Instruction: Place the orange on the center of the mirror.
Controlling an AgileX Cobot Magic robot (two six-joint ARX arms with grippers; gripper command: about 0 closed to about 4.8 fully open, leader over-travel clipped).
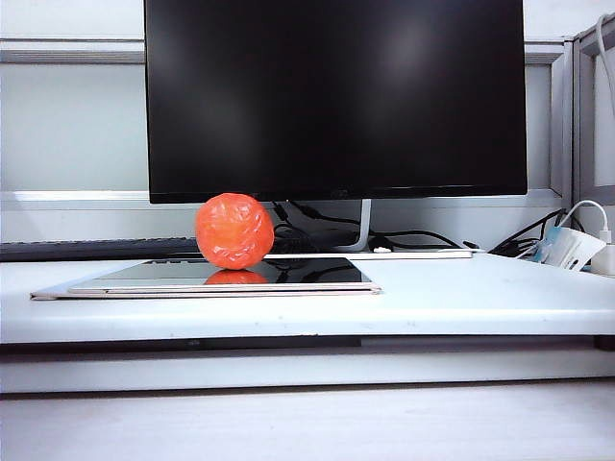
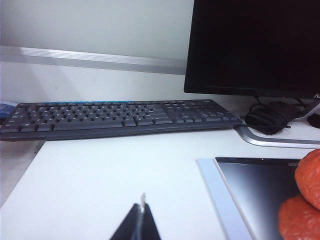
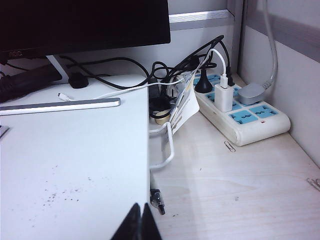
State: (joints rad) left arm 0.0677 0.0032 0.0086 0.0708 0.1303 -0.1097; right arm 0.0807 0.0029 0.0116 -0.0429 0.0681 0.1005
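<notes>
**A:** While both arms sit back at the near edge, note where the orange (image 1: 234, 230) lies. It stands on the mirror (image 1: 317, 284), touching the glass, its reflection directly beneath. It is toward the mirror's far edge and left of the panel's middle in the exterior view, so off-centre by my reading.

**B:** Agreed. Long axis of the mirror?

**A:** Runs side to side across the desk (image 1: 480, 307), parallel to the keyboard (image 2: 115, 115) behind it. The orange being round, approach angle matters little; the shift needed looks like toward the near side and a little rightward.

**B:** Which arm is nearer?

**A:** The left. Its wrist view shows the orange (image 2: 309, 200) and the mirror's corner (image 2: 260, 195) just off to one side of the left gripper (image 2: 142, 220). The right gripper (image 3: 140, 222) looks out over bare desk toward the power strip (image 3: 245, 107) and cables; no orange in that view.

**B:** Jaws?

**A:** Left jaws fully closed, tips pressed together, holding nothing. Right jaws look the same: tips meeting, empty, touching nothing.

**B:** So the left would have to spread its jaws before reaching.

**A:** That is my judgement. Risk: a round fruit on smooth glass may roll if nudged.
</notes>
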